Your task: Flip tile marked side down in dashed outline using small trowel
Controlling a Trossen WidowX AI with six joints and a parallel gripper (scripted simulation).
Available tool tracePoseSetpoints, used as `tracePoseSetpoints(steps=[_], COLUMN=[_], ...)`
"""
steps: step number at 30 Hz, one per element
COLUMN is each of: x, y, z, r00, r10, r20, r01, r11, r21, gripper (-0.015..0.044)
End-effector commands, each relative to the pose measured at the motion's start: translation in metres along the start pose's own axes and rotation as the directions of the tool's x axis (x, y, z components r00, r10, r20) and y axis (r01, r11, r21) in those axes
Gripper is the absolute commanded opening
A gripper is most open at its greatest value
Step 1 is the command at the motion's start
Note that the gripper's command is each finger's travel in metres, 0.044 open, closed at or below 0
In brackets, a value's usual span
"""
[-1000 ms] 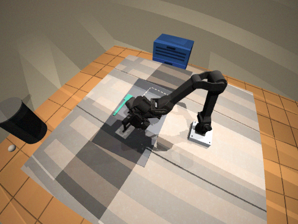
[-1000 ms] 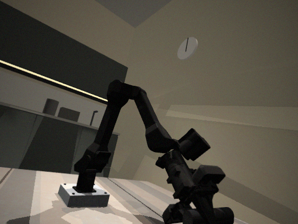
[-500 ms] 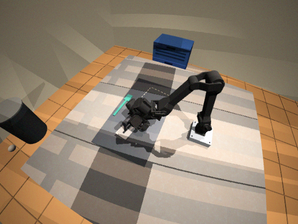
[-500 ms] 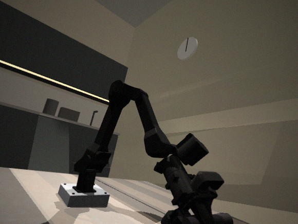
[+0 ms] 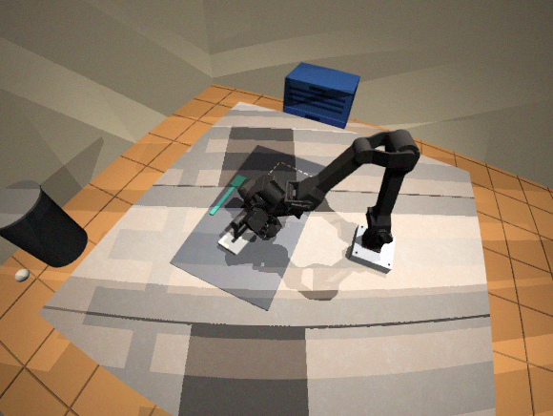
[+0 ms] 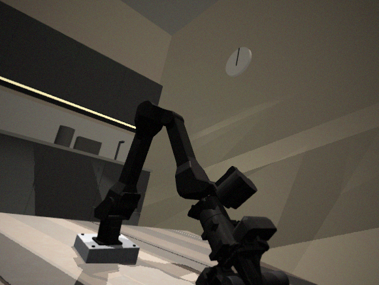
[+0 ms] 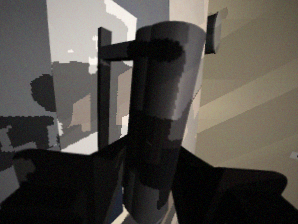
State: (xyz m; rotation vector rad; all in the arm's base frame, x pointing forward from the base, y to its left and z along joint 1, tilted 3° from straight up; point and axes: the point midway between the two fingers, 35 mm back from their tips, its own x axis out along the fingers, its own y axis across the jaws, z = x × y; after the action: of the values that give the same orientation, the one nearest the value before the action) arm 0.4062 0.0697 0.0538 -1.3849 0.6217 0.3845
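Plain beige walls rose behind a pale, shadow-banded table (image 5: pixel 405 305) (image 6: pixel 32 242) with orange tiled floor (image 5: pixel 515 348) around it. From where I stood, the pincer (image 5: pixel 239 228) (image 6: pixel 243 278) (image 7: pixel 148 138) was closed partway, its fingers clamped on a thick dark cylinder (image 7: pixel 162 100), which I took for the handle of the trowel. A short arm ran from that handle, toward nine o'clock in the wrist view, to a narrow dark bar (image 7: pixel 104 95). In the exterior view the fingertips were cut off at the bottom.

Just below the pincer in the top view, the white tile (image 5: pixel 231 245) lay on the gray mat (image 5: pixel 267 281), partly covered by dark parts. I could not tell whether the trowel touched it, nor make out its mark. The dashed outline (image 5: pixel 281 163) was well apart from it, at about one o'clock, and partly hidden by the arm (image 5: pixel 334 172) (image 6: pixel 184 144). A green flat tool (image 5: pixel 221 200) lay near the tile at twelve o'clock.

Farther out, the arm's white base (image 5: pixel 372 262) (image 6: pixel 111 255) stood at three o'clock, a blue cabinet (image 5: pixel 321 81) at one, and a black bin (image 5: pixel 52 234) at nine, beside a small pale ball (image 5: pixel 22 275). A round clock (image 6: pixel 243 62) hung on the wall.
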Motion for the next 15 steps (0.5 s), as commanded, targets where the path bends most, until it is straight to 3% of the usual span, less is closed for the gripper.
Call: tracePoseSetpoints(steps=[1,15], x=[0.000,-0.002], y=[-0.001,-0.002], z=[-0.009,-0.029], r00=[1.000,1.000], r10=[-0.003,-0.004], r20=[-0.008,-0.009], r01=[0.003,0.004], r11=[1.000,1.000], r21=[0.004,0.002], gripper=[0.0000,0.0000])
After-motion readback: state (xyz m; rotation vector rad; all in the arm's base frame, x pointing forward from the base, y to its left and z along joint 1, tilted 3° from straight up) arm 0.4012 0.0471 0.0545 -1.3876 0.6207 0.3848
